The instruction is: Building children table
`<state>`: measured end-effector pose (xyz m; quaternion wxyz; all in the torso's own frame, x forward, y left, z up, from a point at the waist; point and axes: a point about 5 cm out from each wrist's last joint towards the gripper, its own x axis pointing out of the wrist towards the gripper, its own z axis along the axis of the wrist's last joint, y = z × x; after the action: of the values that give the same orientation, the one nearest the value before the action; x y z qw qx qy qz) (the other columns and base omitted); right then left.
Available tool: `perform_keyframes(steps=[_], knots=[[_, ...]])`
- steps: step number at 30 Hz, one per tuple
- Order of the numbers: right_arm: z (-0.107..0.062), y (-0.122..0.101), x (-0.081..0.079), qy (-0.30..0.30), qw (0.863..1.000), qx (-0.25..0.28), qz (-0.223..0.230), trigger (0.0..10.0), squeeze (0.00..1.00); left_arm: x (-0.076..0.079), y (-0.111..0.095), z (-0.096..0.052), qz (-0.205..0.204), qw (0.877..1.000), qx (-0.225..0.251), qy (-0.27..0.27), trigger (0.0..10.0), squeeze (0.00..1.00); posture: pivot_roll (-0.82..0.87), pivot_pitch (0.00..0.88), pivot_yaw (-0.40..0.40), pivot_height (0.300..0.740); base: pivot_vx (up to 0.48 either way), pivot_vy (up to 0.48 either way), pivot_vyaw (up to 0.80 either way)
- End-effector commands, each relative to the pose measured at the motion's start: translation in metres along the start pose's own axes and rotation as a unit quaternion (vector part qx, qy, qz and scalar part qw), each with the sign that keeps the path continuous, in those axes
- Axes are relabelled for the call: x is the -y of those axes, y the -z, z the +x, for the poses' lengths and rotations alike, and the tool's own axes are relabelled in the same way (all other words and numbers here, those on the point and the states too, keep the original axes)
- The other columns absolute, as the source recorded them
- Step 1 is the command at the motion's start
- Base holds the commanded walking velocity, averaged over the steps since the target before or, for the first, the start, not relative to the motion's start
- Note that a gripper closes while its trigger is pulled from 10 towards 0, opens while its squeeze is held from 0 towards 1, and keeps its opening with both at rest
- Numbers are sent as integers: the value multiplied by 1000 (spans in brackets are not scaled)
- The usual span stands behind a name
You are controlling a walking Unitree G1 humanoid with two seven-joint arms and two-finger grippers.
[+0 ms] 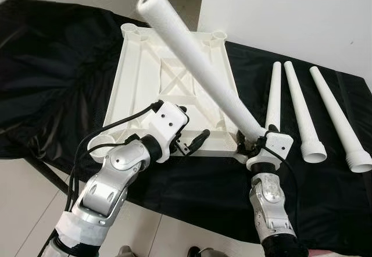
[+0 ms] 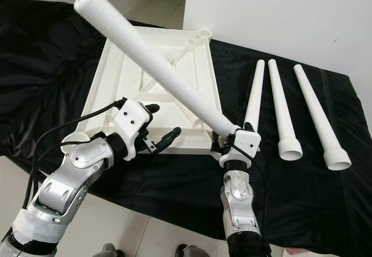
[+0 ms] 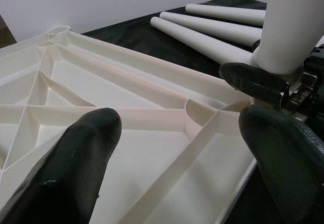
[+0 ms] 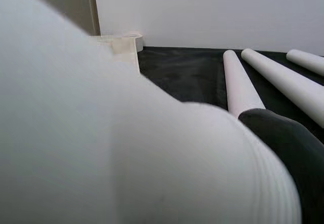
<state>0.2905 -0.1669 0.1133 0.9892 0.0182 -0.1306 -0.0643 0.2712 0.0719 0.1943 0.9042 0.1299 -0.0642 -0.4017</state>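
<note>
A white plastic tabletop (image 1: pixel 145 77) lies upside down on black cloth, with round leg sockets at its corners. My right gripper (image 1: pixel 251 142) is shut on the wide end of a white table leg (image 1: pixel 197 65), right at the tabletop's near right corner. The leg tilts up and away to the left over the tabletop. In the right wrist view this leg (image 4: pixel 101 133) is pressed against one black finger (image 4: pixel 288 138). My left gripper (image 1: pixel 192 126) hangs open just above the tabletop's near edge, with nothing between its fingers (image 3: pixel 66 168).
Three loose white legs (image 1: pixel 302 111) lie side by side on the cloth to the right of the tabletop. The cloth-covered table (image 1: pixel 52 77) ends just before my arms, with pale floor below. A white wall (image 1: pixel 290 13) stands behind.
</note>
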Motion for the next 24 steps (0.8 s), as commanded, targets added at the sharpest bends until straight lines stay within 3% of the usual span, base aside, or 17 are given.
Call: perform_keyframes(steps=[1,2,3,4,19,20,21,22,24], knots=[[-9,18,4,5,999,-49,-4,10000,1000,2,-2,0,-3,1000,2,8,10000,0,78,95,-47,740,0,0,0],[-8,17,5,1,999,-49,-5,1569,67,2,-2,0,-3,1000,1,8,10000,0,78,94,-47,740,0,0,0],[-8,17,6,-2,999,-46,1,1569,67,2,-2,0,-3,1000,2,8,10000,0,78,95,-48,740,0,0,0],[-7,16,7,-5,999,-45,4,0,0,2,-2,0,-3,1000,2,8,10000,0,78,95,-48,740,0,0,0],[-3,21,13,12,997,-69,27,0,0,5,-3,0,-20,1000,10,13,10000,0,79,89,-49,740,0,0,0],[-2,22,13,9,997,-73,27,7255,0,6,-4,1,-30,999,13,21,10000,0,79,89,-50,740,0,0,0],[-1,22,13,4,997,-74,24,10000,0,7,-5,1,-41,999,16,31,10000,0,80,89,-52,740,0,0,0],[-1,22,13,4,997,-74,24,10000,0,7,-5,1,-41,999,16,31,10000,0,80,89,-52,740,0,0,0],[0,23,11,-13,996,-84,25,10000,0,11,-9,2,-84,995,31,50,10000,0,81,88,-54,740,0,0,0]])
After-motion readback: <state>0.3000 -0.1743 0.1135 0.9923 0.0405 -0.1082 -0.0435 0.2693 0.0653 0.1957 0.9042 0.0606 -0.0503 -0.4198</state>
